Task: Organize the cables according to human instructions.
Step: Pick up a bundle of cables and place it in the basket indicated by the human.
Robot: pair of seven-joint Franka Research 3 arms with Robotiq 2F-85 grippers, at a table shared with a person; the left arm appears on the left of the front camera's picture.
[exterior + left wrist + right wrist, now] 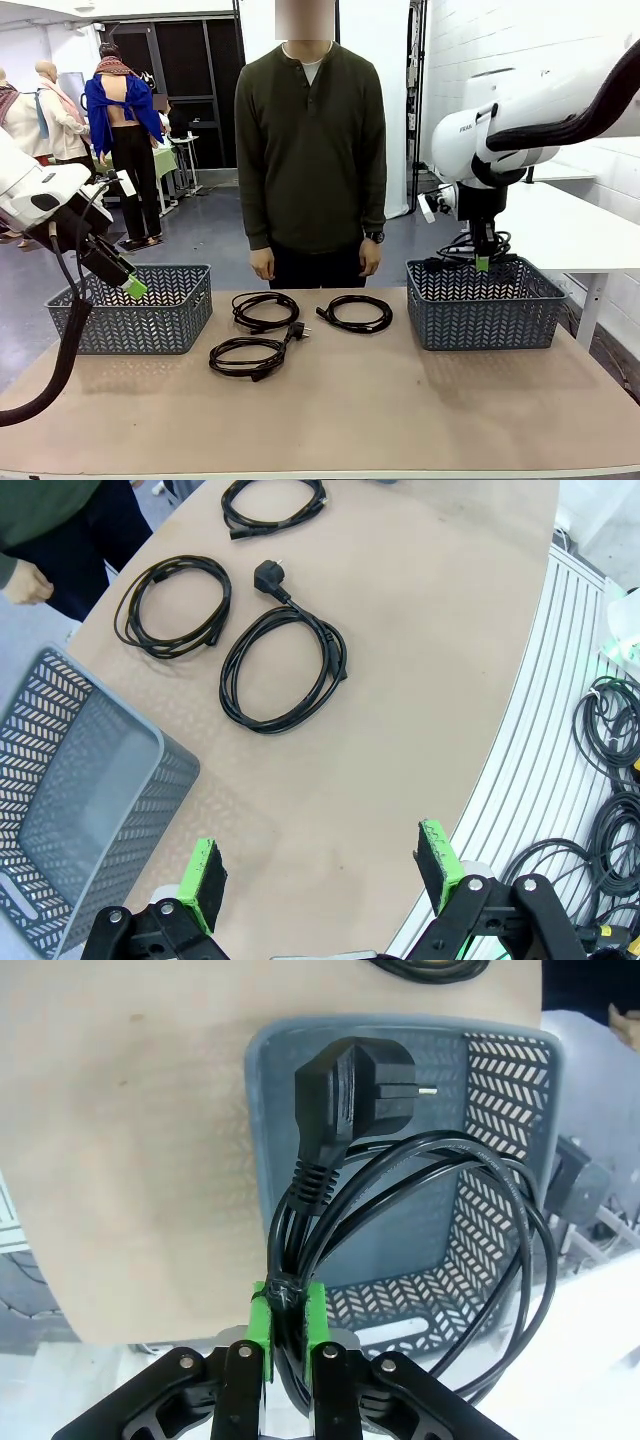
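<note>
Left tool [325,875]: pads spread wide, nothing between them, above the table [400,410] edge near left basket [130,322]. Mid-table, three coiled cables lie flat: far-left cable [265,310], near cable [248,357], far-right cable [355,313]. Right tool [287,1305]: pinching fourth cable [345,1110], coil hanging over right basket [480,310].

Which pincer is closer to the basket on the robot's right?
Right. The right pincer hangs just above that basket, gripping a cord; the left pincer sits across the table by the other basket.
</note>
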